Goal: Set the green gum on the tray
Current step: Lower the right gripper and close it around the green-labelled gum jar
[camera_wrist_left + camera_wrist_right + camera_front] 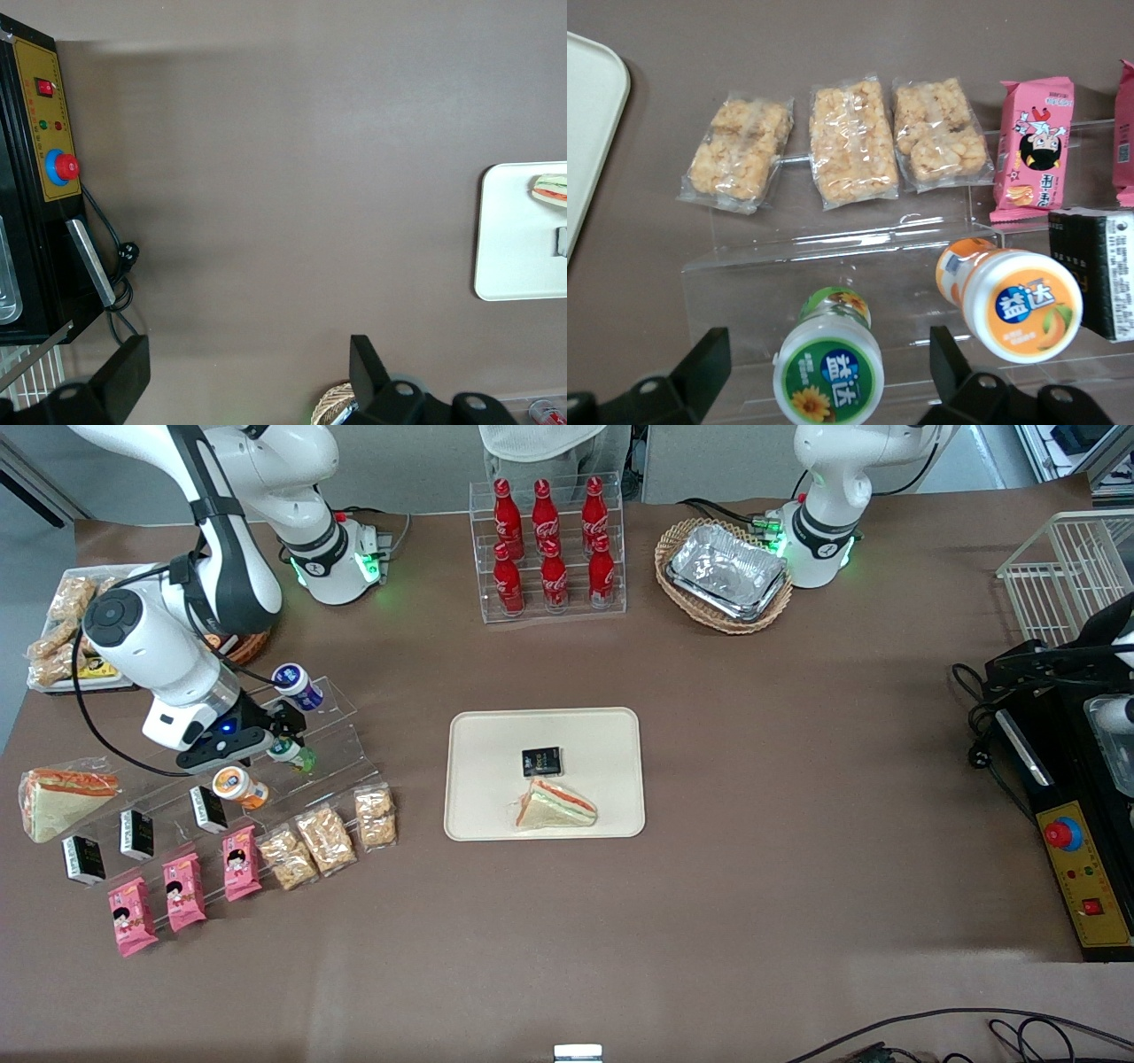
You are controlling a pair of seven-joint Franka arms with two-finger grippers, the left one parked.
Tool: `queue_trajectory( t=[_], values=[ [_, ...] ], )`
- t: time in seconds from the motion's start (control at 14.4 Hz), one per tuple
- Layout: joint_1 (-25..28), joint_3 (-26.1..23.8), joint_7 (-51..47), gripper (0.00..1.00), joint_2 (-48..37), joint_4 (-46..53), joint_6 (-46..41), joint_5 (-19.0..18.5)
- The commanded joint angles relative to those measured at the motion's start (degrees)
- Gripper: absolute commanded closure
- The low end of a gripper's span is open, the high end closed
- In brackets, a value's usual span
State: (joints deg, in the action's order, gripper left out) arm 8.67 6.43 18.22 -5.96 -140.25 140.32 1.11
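The green gum (830,359) (294,755) lies on a step of the clear acrylic rack (323,731), its white lid with the green and yellow print facing the wrist camera. My right gripper (829,372) (285,740) is open, a finger on each side of the bottle with clear gaps to the lid, touching nothing. The cream tray (544,773) (592,133) lies at mid-table toward the parked arm's end from the rack. It carries a wrapped sandwich (555,804) and a small black packet (541,761).
An orange gum bottle (1010,297) (238,786) lies beside the green one, a blue one (297,685) a step higher. Nut bars (850,142), pink snack packs (1030,146) and black packets (1099,270) line the rack's lower steps. Cola bottles (549,549) and a foil-tray basket (725,574) stand farther back.
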Motion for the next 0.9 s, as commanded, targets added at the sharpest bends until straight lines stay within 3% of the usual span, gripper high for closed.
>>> queue_trajectory(
  t=[0.0, 0.69, 0.76, 0.83],
  values=[
    [0.21, 0.16, 0.41, 0.0, 0.07, -2.92, 4.69, -0.49],
    [0.12, 0.16, 0.5, 0.0, 1.39, -7.58, 11.11, -0.49],
    [0.12, 0.24, 0.41, 0.06, 1.3, -7.58, 11.03, -0.49],
    [0.12, 0.16, 0.15, 0.25, 1.21, -7.58, 10.94, -0.49]
  ],
)
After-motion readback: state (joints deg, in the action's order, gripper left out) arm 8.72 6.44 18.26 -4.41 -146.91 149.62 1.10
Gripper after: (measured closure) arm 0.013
